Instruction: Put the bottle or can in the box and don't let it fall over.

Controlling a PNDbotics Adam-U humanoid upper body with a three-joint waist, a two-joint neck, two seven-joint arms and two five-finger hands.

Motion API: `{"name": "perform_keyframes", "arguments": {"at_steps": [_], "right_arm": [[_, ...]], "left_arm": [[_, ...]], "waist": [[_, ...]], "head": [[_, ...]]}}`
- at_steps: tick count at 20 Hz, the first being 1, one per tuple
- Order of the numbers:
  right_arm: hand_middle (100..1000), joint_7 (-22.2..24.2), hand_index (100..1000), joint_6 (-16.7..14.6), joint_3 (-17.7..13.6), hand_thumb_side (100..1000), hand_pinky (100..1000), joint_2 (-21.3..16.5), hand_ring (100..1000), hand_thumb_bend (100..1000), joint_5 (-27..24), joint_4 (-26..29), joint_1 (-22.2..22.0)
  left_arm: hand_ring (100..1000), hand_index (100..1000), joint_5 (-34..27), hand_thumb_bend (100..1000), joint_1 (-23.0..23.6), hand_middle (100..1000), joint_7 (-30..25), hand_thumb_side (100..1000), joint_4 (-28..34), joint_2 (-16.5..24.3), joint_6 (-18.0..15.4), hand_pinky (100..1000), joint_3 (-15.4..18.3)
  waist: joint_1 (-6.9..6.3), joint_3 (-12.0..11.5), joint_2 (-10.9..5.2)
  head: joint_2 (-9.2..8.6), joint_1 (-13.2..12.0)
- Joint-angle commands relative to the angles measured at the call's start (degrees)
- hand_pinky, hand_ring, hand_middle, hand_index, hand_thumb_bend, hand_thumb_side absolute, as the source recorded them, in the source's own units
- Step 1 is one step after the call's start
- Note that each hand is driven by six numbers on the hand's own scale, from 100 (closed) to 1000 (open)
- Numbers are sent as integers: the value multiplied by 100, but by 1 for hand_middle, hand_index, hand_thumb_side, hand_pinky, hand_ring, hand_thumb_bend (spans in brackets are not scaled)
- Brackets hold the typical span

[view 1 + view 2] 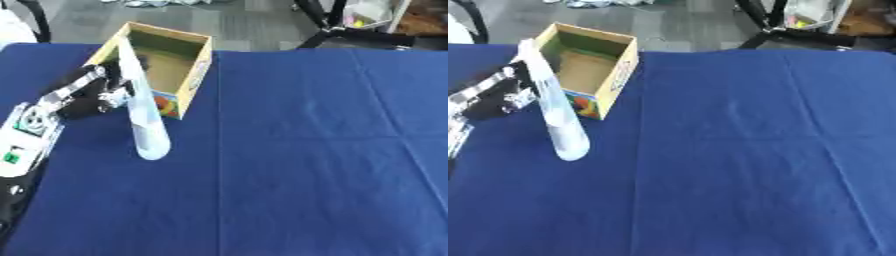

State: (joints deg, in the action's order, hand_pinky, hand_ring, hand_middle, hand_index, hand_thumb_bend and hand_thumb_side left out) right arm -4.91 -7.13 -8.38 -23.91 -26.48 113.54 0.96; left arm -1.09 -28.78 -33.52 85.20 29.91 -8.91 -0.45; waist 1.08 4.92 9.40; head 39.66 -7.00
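box (194, 75): open-top cardboard, brown inside, colour print on the near outer wall, an orange round patch; text unreadable
bottle (145, 115): pale translucent plastic, long and slim, tilted, rounded end towards the camera, far end over the box's left rim; not inside
left hand (103, 90): black and silver, just left of the box, fingers curled round the bottle's upper part
tablecloth (306, 160): blue fabric, creased
right hand: not seen

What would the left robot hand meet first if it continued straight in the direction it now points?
Probably the cardboard box. The left robot hand, curled round the clear bottle, points up and right toward the box's near wall; depth is unclear.
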Motion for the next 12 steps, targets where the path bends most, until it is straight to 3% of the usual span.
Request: {"name": "perform_keyframes", "arguments": {"at_steps": [1, 12], "right_arm": [[1000, 7, 1000, 13, -15, 524, 952, -75, 1000, 100, 28, 105, 28], [1000, 20, 1000, 45, -13, 525, 952, -66, 1000, 100, -14, 105, 44]], "left_arm": [[1000, 864, -57, 100, -169, 958, -21, 564, 123, 78, -4, 1000, 16], [974, 799, 130, 100, -419, 887, 95, 463, -90, 8, 88, 1000, -37]], "waist": [[3, 3, -49], [2, 20, -43]], "head": [[-39, -32], [-44, -64]]}}
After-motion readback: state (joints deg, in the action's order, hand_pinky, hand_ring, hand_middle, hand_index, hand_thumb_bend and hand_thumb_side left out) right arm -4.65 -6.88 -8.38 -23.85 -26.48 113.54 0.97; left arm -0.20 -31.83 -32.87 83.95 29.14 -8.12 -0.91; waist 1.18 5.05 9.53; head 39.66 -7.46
